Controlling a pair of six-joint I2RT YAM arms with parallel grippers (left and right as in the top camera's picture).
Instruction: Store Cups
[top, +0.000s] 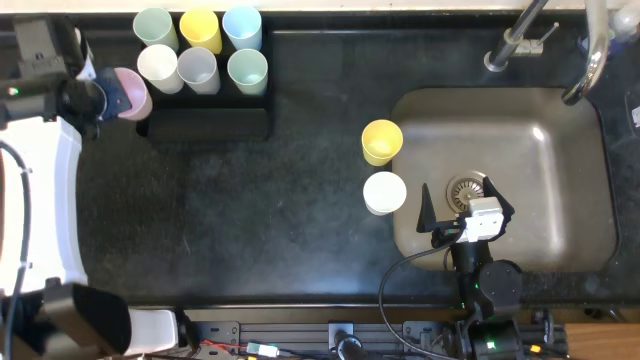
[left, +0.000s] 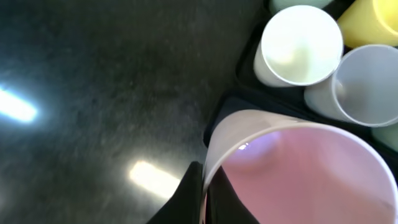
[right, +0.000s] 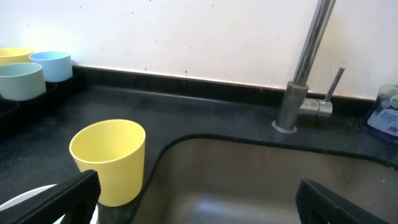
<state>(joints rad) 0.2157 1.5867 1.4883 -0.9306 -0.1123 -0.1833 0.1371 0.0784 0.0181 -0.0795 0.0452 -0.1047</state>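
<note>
My left gripper (top: 108, 97) is shut on a pink cup (top: 130, 93) (left: 298, 174), held just left of the black tray (top: 210, 124) (left: 229, 107) at the counter's back left. Two dark fingers pinch the cup's rim. Several cups stand in the tray, among them a white cup (top: 160, 66) (left: 301, 43) and a grey cup (top: 198, 70) (left: 367, 87). A yellow cup (top: 381, 141) (right: 112, 158) and a white cup (top: 384, 192) (right: 25, 202) stand on the counter beside the sink. My right gripper (top: 457, 188) (right: 199, 211) hovers open over the sink, to the right of those two cups.
The steel sink (top: 560, 150) takes up the right side, with a faucet (top: 515, 40) (right: 308, 68) behind it and a soap bottle (right: 385, 115) at the far right. The tray's front row (top: 205, 128) holds no cups. Dark counter (top: 250, 220) stretches between tray and sink.
</note>
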